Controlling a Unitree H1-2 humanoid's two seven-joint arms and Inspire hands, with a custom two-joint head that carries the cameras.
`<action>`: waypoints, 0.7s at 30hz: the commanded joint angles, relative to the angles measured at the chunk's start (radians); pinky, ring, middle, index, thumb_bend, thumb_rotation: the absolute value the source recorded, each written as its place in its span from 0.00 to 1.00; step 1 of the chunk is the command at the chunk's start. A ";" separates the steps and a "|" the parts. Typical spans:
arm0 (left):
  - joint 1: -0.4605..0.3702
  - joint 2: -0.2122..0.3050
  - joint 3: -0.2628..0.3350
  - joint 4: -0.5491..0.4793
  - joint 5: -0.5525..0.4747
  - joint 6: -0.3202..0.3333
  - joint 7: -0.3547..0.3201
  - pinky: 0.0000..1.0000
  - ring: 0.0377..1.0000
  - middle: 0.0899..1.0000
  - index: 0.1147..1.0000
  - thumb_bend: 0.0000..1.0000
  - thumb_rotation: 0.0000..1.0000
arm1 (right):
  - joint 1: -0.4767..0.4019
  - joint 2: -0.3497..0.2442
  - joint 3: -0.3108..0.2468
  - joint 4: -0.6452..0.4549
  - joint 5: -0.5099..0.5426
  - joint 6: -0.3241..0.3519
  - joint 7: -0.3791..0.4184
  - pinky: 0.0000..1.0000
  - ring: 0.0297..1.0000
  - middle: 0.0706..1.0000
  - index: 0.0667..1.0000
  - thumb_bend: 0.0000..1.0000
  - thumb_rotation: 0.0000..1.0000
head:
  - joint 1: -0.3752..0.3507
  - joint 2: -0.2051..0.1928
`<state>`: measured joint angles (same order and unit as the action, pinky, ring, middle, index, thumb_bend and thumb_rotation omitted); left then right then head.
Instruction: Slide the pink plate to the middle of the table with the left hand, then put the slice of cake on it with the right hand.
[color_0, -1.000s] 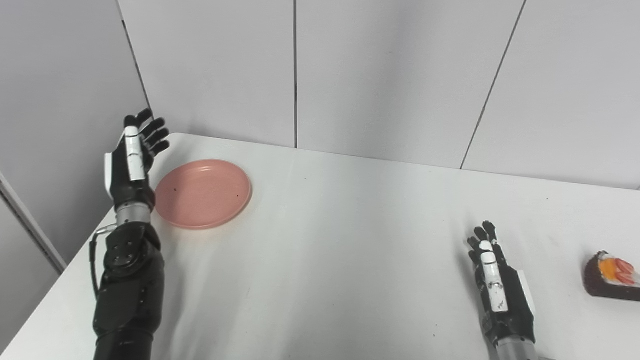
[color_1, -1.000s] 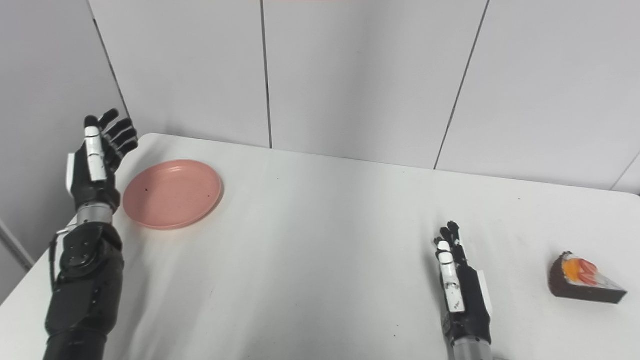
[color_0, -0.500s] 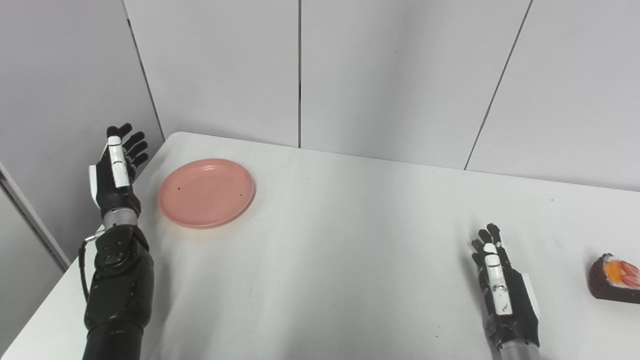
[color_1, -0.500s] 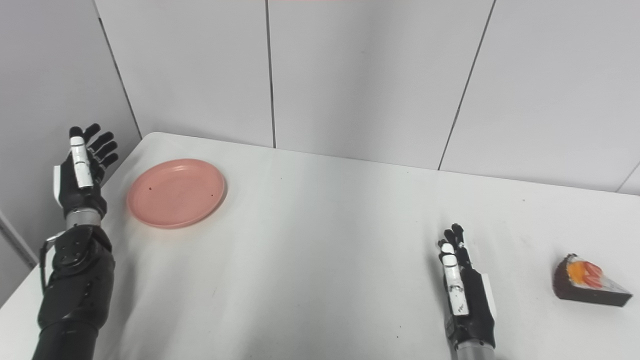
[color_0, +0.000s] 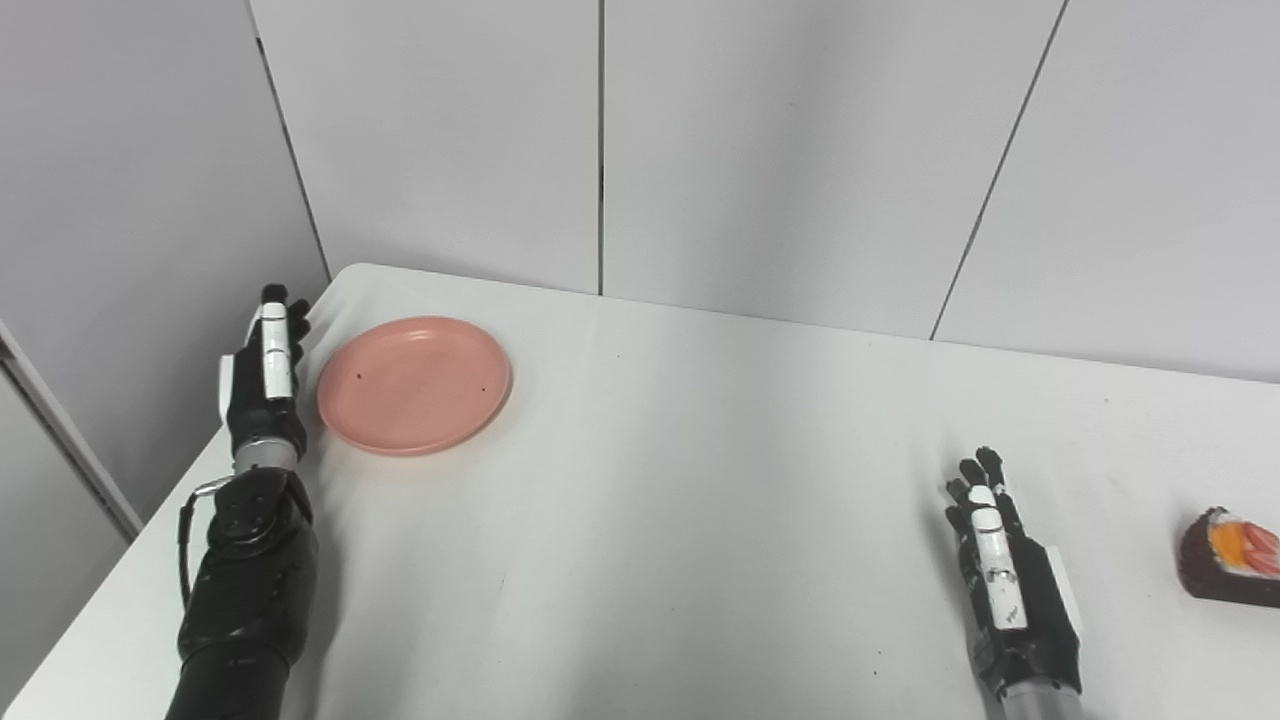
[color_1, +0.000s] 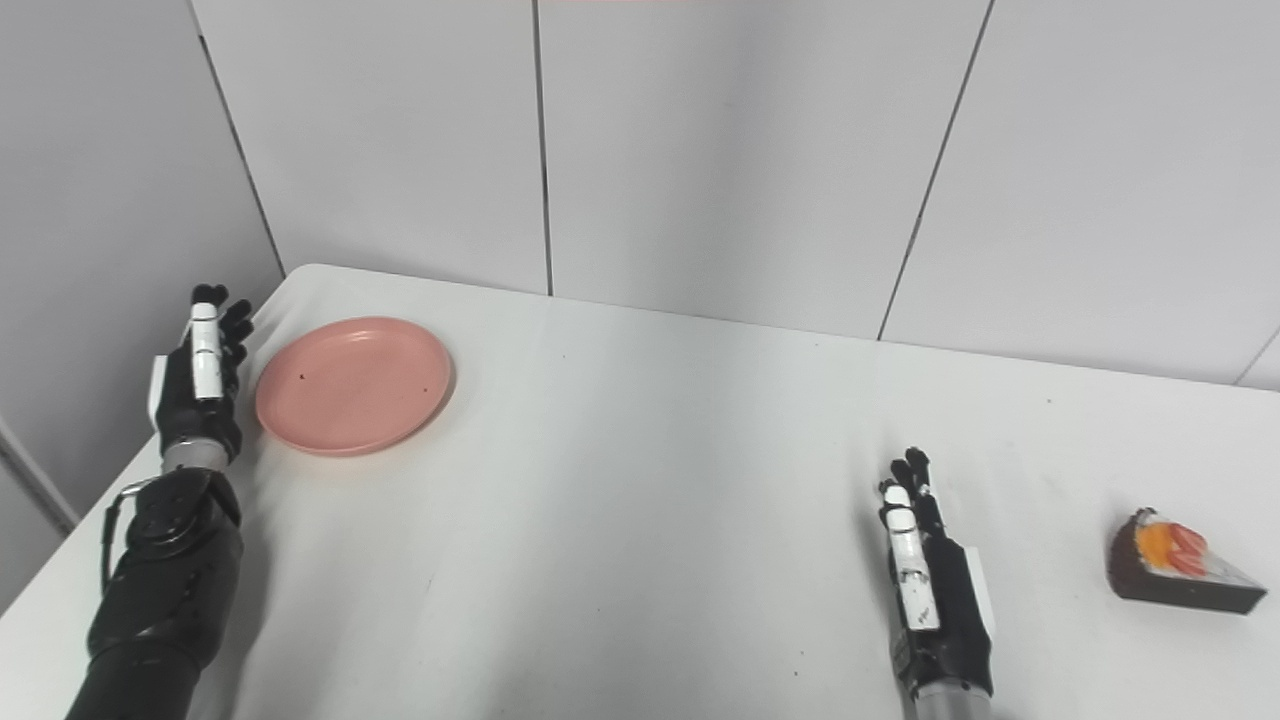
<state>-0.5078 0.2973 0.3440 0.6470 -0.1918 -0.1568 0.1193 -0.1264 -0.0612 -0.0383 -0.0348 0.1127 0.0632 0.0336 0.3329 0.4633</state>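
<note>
Pink plate (color_0: 414, 385) flat on the white worktop (color_0: 700, 500), near its far left corner. Left hand (color_0: 263, 375) just beside the plate's left rim, edge-on, fingers straight, grasping nothing; contact with the rim impossible to tell. Right hand (color_1: 930, 585) low over the worktop at the near right, fingers extended, empty. Slice of cake (color_1: 1180, 562) well right of it, whole in the right eye view, cut by the frame edge in the left eye view.

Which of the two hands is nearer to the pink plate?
The left hand: it stands just beside the pink plate at its left rim. The right hand rests far across the table, nearer the cake slice.
</note>
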 joint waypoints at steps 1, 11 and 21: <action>-0.048 0.039 -0.007 -0.003 -0.007 -0.050 -0.033 1.00 0.97 0.94 0.94 0.73 1.00 | -0.015 0.003 -0.004 -0.034 0.004 -0.002 0.002 1.00 0.97 0.98 1.00 0.41 0.87 | 0.001 0.002; -0.051 0.024 -0.026 0.032 -0.016 -0.046 -0.071 1.00 1.00 0.98 0.98 0.74 1.00 | -0.015 0.001 -0.006 -0.039 0.007 0.001 0.006 1.00 0.96 0.97 0.99 0.40 0.88 | 0.002 0.007; -0.064 -0.006 0.006 0.041 -0.137 0.009 -0.123 1.00 0.98 0.96 0.97 0.79 1.00 | -0.018 0.000 -0.008 -0.038 0.003 0.005 0.001 1.00 0.96 0.97 0.99 0.41 0.88 | 0.001 0.008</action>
<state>-0.5253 0.2956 0.3509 0.6991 -0.3053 -0.1686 0.0266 -0.1252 -0.0631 -0.0425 -0.0418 0.1120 0.0677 0.0333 0.3329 0.4709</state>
